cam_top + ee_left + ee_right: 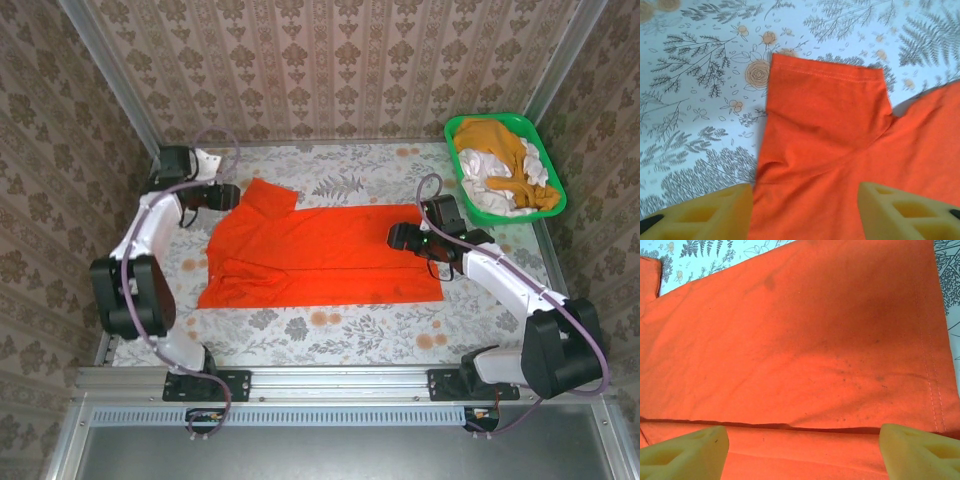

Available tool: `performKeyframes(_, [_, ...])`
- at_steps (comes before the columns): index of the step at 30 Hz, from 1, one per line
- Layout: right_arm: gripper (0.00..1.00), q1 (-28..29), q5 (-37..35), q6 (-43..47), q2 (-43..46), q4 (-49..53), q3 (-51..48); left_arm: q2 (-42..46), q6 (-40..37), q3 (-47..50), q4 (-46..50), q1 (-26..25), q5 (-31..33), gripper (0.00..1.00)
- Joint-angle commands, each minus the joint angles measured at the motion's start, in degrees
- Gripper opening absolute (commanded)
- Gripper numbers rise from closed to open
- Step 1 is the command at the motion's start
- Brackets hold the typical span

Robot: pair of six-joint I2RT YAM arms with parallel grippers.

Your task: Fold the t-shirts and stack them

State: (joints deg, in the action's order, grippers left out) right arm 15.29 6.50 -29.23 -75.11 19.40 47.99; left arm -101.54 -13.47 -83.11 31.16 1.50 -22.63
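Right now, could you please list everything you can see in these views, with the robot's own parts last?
red-orange t-shirt: one, bright red-orange, lying flat mid-table
mustard t-shirt: one, orange-yellow, crumpled in the basket
white t-shirts: number unclear, white, in the basket beside the mustard one
green basket: one, green, table's far right corner
table: one, pale floral cover
walls: beige patterned, around the table
left arm: white and black, at the shirt's sleeve end
right arm: white and black, at the shirt's hem end
left fingers: yellow, open
right fingers: yellow, open
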Motion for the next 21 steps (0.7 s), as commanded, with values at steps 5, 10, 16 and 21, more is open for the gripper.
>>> performKeyframes(5, [0.8, 0.53, -2.38, 1.93, -0.37, 0.45, 1.04, -16.94, -11.61, -17.07, 14.96, 0.97, -4.3, 0.53])
performKeyframes(10, [0.8, 0.61, -3.45, 1.72, 0.23, 1.34, 0.67, -26.32, -14.65, -26.65, 19.88, 1.15, -5.89, 0.37])
performKeyframes(16, [0.8, 0.56, -3.61, 0.42, -0.03, 0.52, -0.31, -34.73, -15.6, -34.5, 24.93, 0.03, -5.69, 0.37])
performKeyframes(21, [0.8, 0.58, -3.6, 0.01, -0.19, 0.38, -0.18, -37.74, -15.9, -37.69, 27.1, -1.04, -1.29, 0.37])
